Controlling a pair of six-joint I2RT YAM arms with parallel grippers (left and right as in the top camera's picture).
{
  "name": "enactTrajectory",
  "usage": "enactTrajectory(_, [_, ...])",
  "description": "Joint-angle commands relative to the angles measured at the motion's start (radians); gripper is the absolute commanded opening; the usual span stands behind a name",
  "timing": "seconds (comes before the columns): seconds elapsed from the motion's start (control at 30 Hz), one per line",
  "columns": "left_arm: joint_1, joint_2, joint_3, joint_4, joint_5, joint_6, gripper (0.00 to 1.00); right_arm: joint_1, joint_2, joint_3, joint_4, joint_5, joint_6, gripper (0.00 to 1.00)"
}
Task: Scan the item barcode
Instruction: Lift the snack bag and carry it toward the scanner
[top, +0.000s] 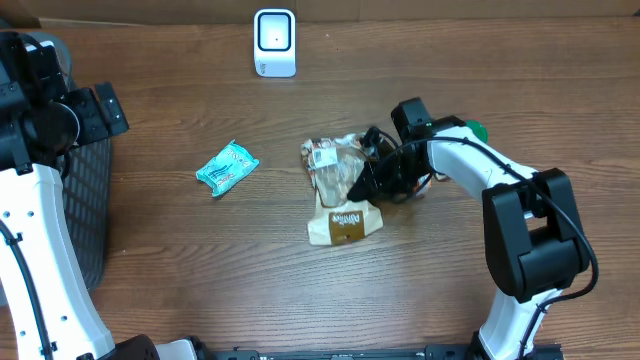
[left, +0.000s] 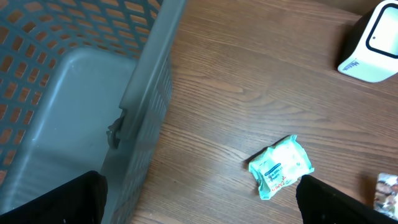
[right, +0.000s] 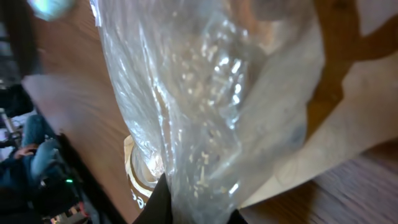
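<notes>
My right gripper (top: 372, 180) is clamped on the snack bag (top: 340, 200), lying well apart from the scanner (top: 274, 42), nearer the robot and rightward. Grasp looks made; next I'd lift it and face its barcode to the scanner

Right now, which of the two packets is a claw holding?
The clear bag with the brown label, pinched by the right claw. The small teal packet lies apart on the table, untouched.
</notes>
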Motion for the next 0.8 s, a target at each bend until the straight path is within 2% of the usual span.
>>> enactTrajectory(0.0, [0.0, 0.002, 0.021, 0.001, -0.001, 0.022, 0.99, -0.001, -0.125, 0.064, 0.009, -0.115, 0.015, 0.04])
enactTrajectory(0.37, [0.0, 0.002, 0.021, 0.001, -0.001, 0.022, 0.99, 0.002, -0.382, 0.079, 0.026, -0.17, 0.132, 0.04])
enactTrajectory(0.77, [0.0, 0.002, 0.021, 0.001, -0.001, 0.022, 1.0, 0.003, -0.544, 0.079, -0.027, -0.164, 0.182, 0.04])
